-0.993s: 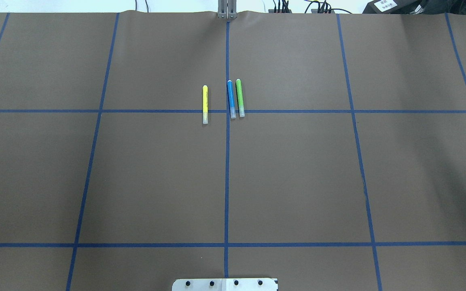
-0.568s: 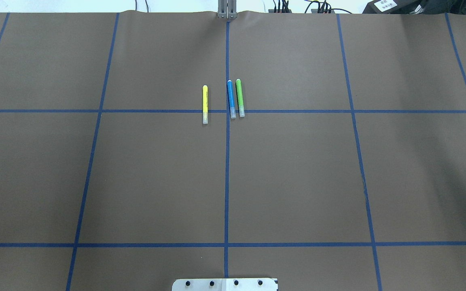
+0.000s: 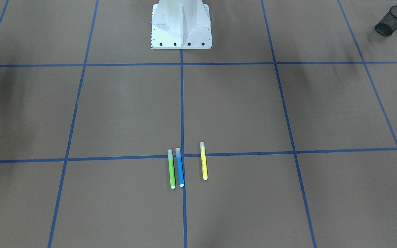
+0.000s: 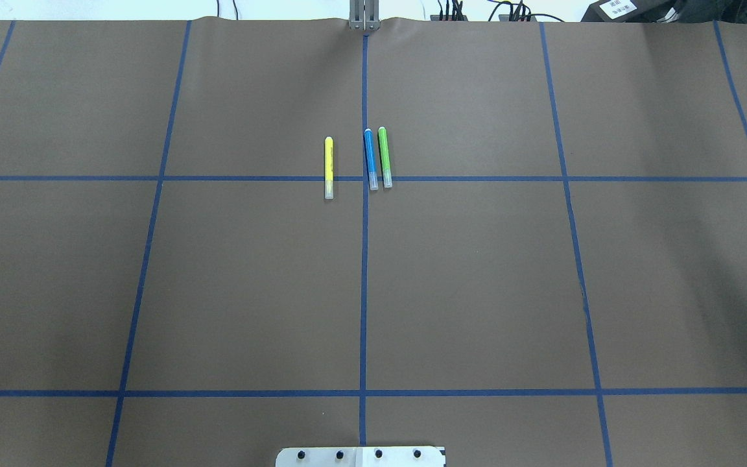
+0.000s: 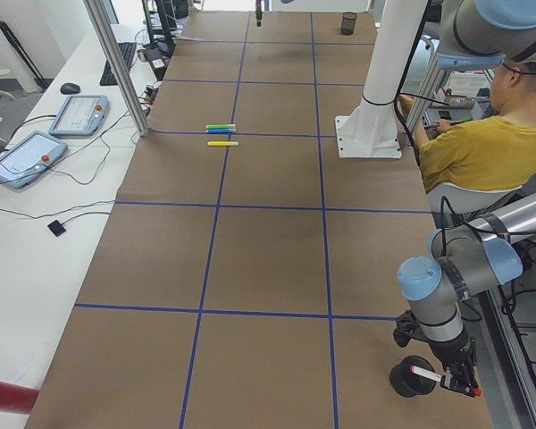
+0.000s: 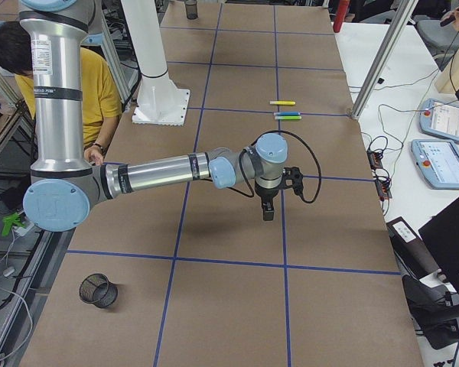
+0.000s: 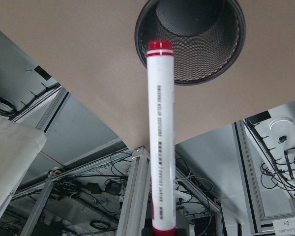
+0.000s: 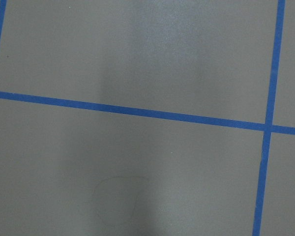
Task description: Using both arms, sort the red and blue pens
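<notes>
The red pen (image 7: 161,132), white-barrelled with a red cap, hangs in my left gripper (image 5: 457,382), which is shut on its upper end. It is held over a black mesh cup (image 7: 191,39) at the table's left end, near the robot's side. The blue pen (image 4: 370,159) lies on the brown table at the centre line, between a green marker (image 4: 384,157) and a yellow marker (image 4: 329,167). My right gripper (image 6: 266,212) hovers above the table well to the right of the pens. I cannot tell whether it is open or shut; its wrist view shows only bare table.
A second black mesh cup (image 6: 98,290) stands at the table's right end near the robot's side. The white robot base (image 3: 181,26) is at the table's near middle. A person in a yellow shirt (image 5: 482,143) sits behind the robot. Tablets (image 5: 79,114) lie beyond the far edge.
</notes>
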